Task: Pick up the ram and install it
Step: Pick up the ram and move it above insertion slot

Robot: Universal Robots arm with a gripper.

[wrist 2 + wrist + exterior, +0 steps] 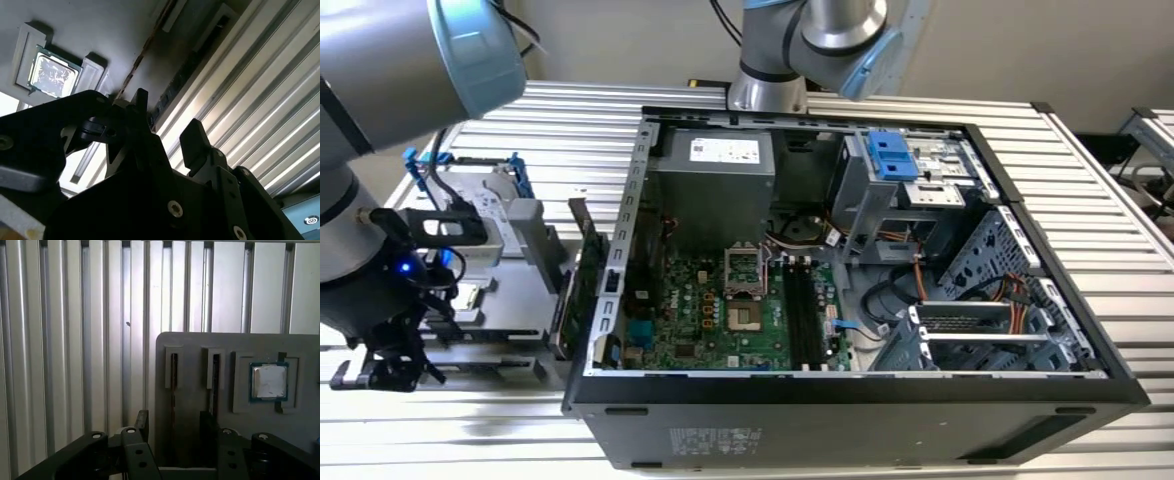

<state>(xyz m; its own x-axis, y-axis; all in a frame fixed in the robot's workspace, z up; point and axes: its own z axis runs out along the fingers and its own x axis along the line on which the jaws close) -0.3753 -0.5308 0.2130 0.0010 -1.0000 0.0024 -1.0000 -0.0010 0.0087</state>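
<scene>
In the first wrist view you are looking past the gripper (175,424) at a grey holder plate (195,342) lying on the ribbed aluminium table (75,340). The ram (173,385) is standing on edge in one of the plate's two narrow slots. Its thin edge is running into the gap between the black fingers (143,422). The fingers are sitting spread apart, released, and you cannot tell whether either one is touching the stick. A second slot (215,380) is lying just beside it, with the square silver processor (270,381) resting in its own pocket beyond.

The second wrist view is giving you a low slant. There the ram (137,62) is showing as a thin brown line and the processor (54,75) is sitting off to one side.

The exterior view is adding the open computer case (854,385) in the centre of the frame. The black memory slots (803,310) are lying on the motherboard (707,310). The arm (400,260) is working at the exterior view's left. An expansion card (587,260) and the case's side wall are standing between it and the board. Bare table is lying around the plate's edge.
</scene>
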